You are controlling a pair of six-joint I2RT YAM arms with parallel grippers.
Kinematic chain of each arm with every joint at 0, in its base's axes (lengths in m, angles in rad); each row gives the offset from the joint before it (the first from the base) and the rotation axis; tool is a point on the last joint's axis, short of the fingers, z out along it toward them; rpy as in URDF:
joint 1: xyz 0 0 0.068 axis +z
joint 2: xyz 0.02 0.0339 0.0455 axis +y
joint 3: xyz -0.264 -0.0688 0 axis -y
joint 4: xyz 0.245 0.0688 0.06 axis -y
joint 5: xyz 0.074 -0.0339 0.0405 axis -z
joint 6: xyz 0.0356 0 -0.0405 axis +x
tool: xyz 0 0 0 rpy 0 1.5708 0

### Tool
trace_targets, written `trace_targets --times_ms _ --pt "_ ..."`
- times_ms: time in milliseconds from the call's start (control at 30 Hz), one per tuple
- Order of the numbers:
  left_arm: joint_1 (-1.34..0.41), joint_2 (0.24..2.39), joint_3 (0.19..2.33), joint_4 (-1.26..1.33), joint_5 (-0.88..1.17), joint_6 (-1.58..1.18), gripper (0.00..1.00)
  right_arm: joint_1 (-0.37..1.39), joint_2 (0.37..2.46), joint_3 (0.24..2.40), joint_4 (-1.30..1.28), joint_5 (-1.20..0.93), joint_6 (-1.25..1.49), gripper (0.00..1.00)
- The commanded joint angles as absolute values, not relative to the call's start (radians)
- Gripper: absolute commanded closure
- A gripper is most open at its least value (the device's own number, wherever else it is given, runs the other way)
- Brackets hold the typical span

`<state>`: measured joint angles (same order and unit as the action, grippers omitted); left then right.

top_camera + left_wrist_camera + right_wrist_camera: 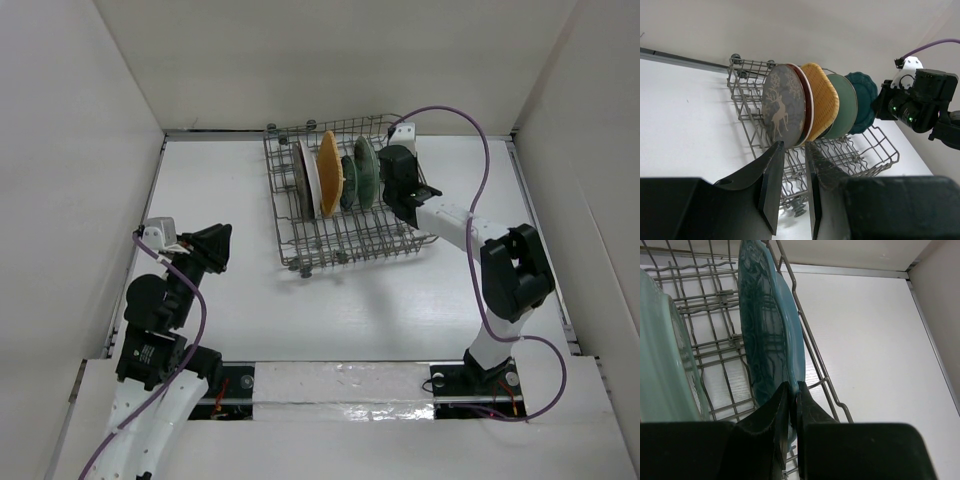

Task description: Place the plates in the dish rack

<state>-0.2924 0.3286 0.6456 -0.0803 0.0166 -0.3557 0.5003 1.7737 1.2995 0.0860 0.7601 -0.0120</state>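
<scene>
Right pincer [792,390] pinches the rim of the dark teal scalloped plate [762,325]. That plate stands on edge in the last slot at the 3 o'clock end of the dish rack [345,245], just inside the end wires. Seen from overhead, the rack sits toward 12 o'clock on the white counter [350,310], turned slightly askew.

Five more plates stand upright in a row running toward 9 o'clock. These are the pale mint green plate [842,107], a small dark plate [347,190], the orange textured plate [824,97] and a red-rimmed plate [805,100]. The grey-brown plate [782,107], bearing a deer motif, closes the 9 o'clock end.

Left pincer [794,147] hangs over the counter at about 8 o'clock from the rack, well apart from it. Its fingers are slightly spread, empty, and pointed toward the grey-brown plate's face.
</scene>
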Motion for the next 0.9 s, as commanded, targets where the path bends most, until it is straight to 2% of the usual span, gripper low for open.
trace_targets --times_ms 0,300,567,600,767,800,867 --pt "-0.287 0.351 0.66 -0.058 0.008 -0.345 0.8 0.532 1.744 1.353 0.233 0.77 0.031 1.0" --pt "-0.287 0.376 0.663 -0.061 0.008 -0.345 0.8 0.532 1.738 1.304 0.224 0.772 0.071 0.83" --pt "-0.287 0.396 0.663 -0.063 0.008 -0.344 0.8 0.551 1.747 1.304 0.193 0.825 0.06 0.79" --pt "-0.287 0.397 0.664 -0.063 -0.009 -0.344 0.8 0.551 1.744 1.302 0.19 0.825 0.072 0.72" --pt "-0.287 0.41 0.664 -0.063 -0.025 -0.342 0.8 0.551 1.724 1.304 0.161 0.819 0.103 0.51" --pt "-0.287 0.411 0.664 -0.064 -0.025 -0.341 0.79 0.542 1.714 1.302 0.16 0.815 0.107 0.41" --pt "-0.287 0.414 0.666 -0.064 -0.025 -0.341 0.79 0.532 1.674 1.305 0.14 0.781 0.118 0.34"
